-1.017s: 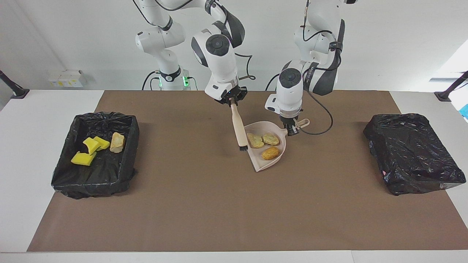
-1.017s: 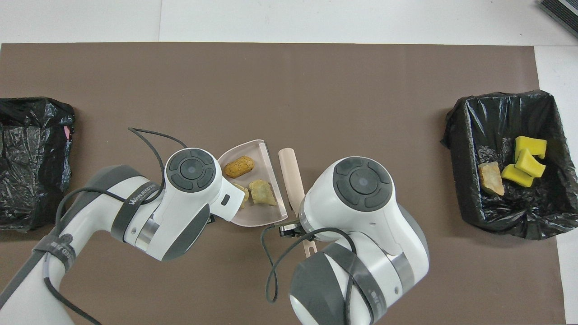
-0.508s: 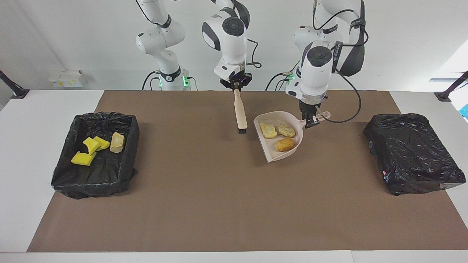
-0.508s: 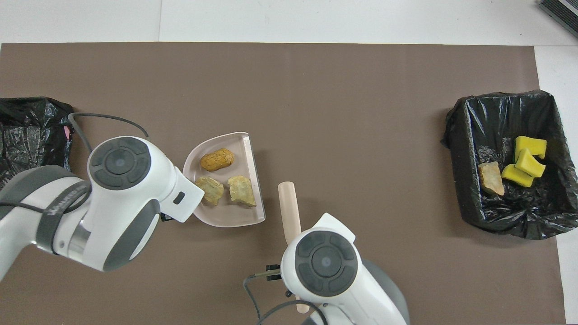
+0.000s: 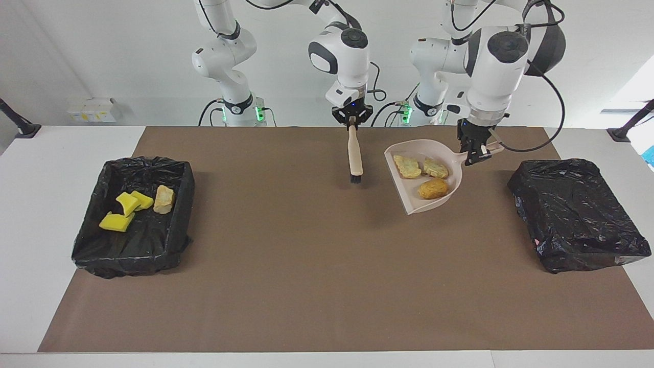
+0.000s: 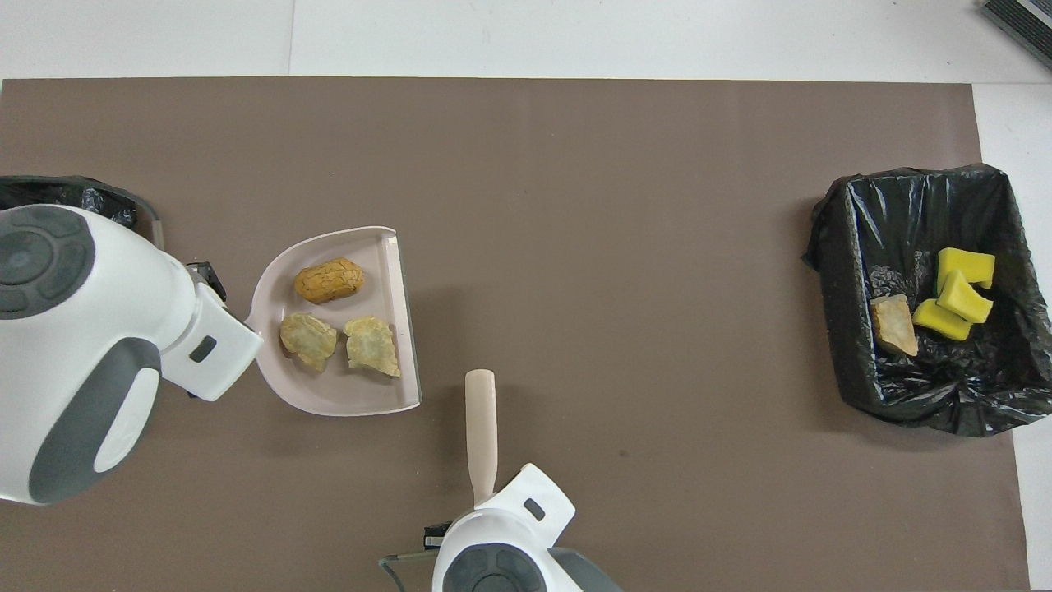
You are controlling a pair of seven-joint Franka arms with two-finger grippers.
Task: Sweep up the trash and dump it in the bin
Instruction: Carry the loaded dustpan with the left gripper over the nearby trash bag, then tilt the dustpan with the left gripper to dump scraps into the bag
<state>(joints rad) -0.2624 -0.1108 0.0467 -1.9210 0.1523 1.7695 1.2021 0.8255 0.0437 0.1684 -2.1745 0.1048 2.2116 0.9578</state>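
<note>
Brown mat; tan, golden-brown lumps (image 5: 421, 175) in dustpan (image 5: 409, 203).

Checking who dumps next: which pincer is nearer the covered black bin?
Left pincer, holding the dustpan beside the covered bin; right pincer holds the brush mid-table.

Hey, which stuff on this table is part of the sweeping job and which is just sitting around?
Part of the job:
- three bread lumps in the dustpan, held by the left gripper
- brush, held by the right gripper
- open bin holding three sponge chunks and a bread lump
- covered black bin

Just sitting around:
- brown mat
</note>
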